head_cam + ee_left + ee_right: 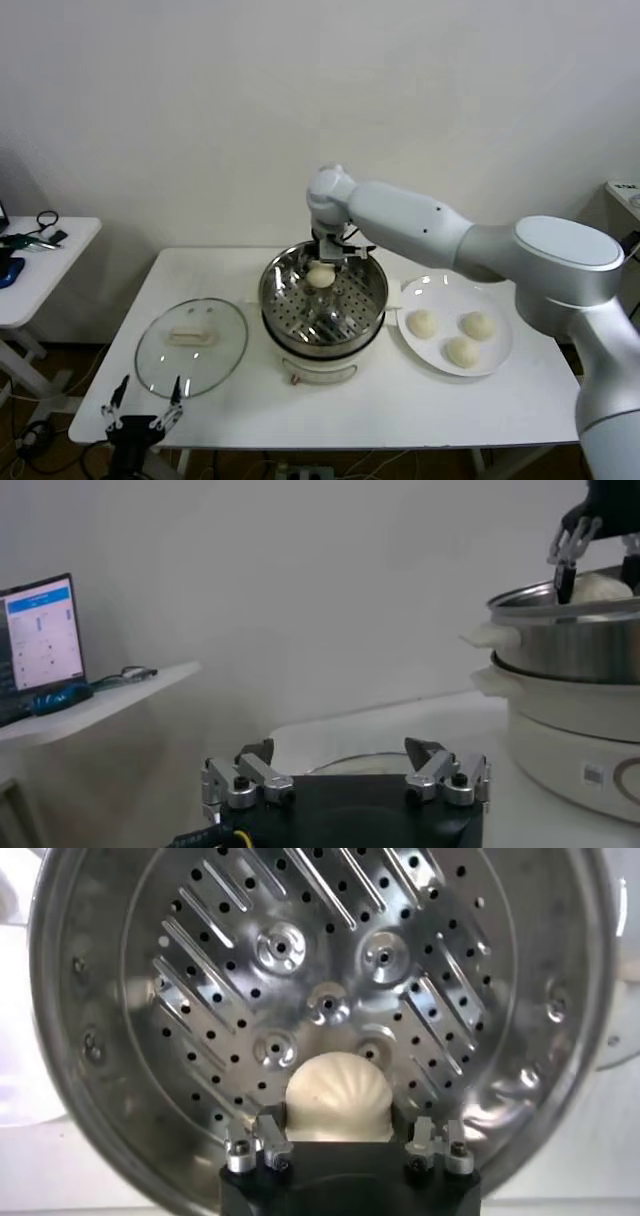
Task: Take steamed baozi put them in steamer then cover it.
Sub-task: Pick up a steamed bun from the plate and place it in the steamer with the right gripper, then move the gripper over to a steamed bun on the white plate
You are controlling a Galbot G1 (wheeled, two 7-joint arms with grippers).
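Baozi (pixel 338 1096) half hidden by right pincer (pixel 345 1140) over steamer (pixel 120 1048).

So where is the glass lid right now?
In the head view, the glass lid lies flat on the table, on the robot's left of the steamer, just beyond the idle left pincer.

Even, diffuse lighting; soft shadows. Glare on the steamer (pixel 470 1098) tray toward 4 o'clock. Left wrist view dim, possibly hazy.
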